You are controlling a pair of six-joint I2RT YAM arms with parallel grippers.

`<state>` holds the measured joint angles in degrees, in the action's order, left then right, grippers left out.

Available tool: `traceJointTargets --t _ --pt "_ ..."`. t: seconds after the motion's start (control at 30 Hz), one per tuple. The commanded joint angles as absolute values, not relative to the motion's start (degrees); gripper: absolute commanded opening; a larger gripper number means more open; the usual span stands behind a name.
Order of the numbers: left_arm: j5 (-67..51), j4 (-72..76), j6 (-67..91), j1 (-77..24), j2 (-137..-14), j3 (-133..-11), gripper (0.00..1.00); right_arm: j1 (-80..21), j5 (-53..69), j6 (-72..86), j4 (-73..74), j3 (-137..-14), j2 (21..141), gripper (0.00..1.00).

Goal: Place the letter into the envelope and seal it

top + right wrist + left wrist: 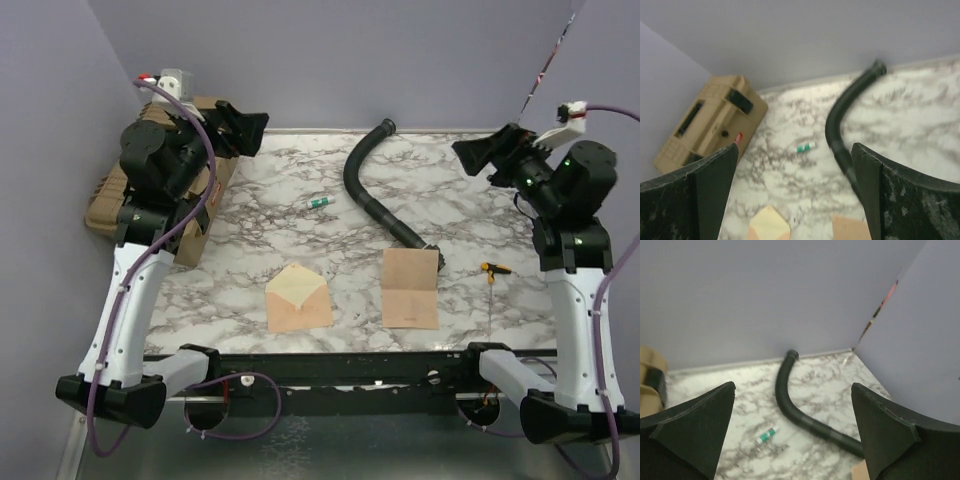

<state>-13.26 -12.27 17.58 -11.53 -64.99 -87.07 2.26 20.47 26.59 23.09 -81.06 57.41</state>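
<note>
Figure: tabletop layout. The kraft-brown paper envelope with a triangular flap [298, 298] lay on the grey-veined white marble tabletop [250, 240] near the front edge, left of centre, its flap pointing rearward. The flat creased kraft-brown paper letter [411, 290] lay apart to its right. Behind both, the black ribbed hose [352, 178] curved from the back wall to the letter's rear right corner. The small green-and-white tube [320, 203] lay left of the hose, the tan box-shaped device [100, 205] stood at the left edge, and the small yellow-handled tool [495, 268] lay right of the letter.
</note>
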Motion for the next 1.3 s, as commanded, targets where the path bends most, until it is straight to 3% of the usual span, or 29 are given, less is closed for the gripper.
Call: traceJointTargets --t 0.0,0.17,0.3,0.6,0.67,0.73,0.8,0.87,1.07,1.27 --pt "-21.23 -2.86 31.01 -12.25 -64.85 -72.80 0.99 2.51 29.60 29.28 27.00 -69.02 56.43 1.00" --pt "-25.43 1.14 38.24 -18.06 -66.80 -60.42 0.99 2.39 34.11 30.32 22.32 -54.03 48.93 1.00" --pt "-22.50 1.72 38.43 -27.46 -70.61 -54.57 0.99 2.46 34.98 31.51 28.24 -49.45 50.27 1.00" --pt "-20.21 6.88 39.09 -43.39 -90.13 -56.01 0.99 2.46 28.07 34.28 33.48 -41.47 52.83 0.99" --pt "-18.75 7.08 40.04 -44.86 -94.17 -58.03 0.99 2.46 27.54 35.19 33.80 -39.72 54.45 0.92" --pt "-18.30 7.23 40.94 -45.78 -98.15 -59.80 0.99 2.46 26.83 36.05 33.85 -37.78 56.85 0.78" --pt "-17.87 7.95 41.17 -46.72 -100.91 -61.20 0.95 2.46 26.52 35.92 34.16 -36.48 60.28 0.62" --pt "-18.76 9.58 40.86 -47.52 -103.43 -62.02 0.89 2.45 25.77 35.46 34.44 -35.62 62.93 0.54" --pt "-20.31 13.12 40.84 -48.18 -110.04 -63.81 0.71 2.46 22.53 34.92 33.39 -34.39 64.98 0.50" --pt "-24.29 19.58 43.53 -48.21 -113.72 -63.82 0.68 2.47 21.23 34.27 30.75 -33.01 67.87 0.49"
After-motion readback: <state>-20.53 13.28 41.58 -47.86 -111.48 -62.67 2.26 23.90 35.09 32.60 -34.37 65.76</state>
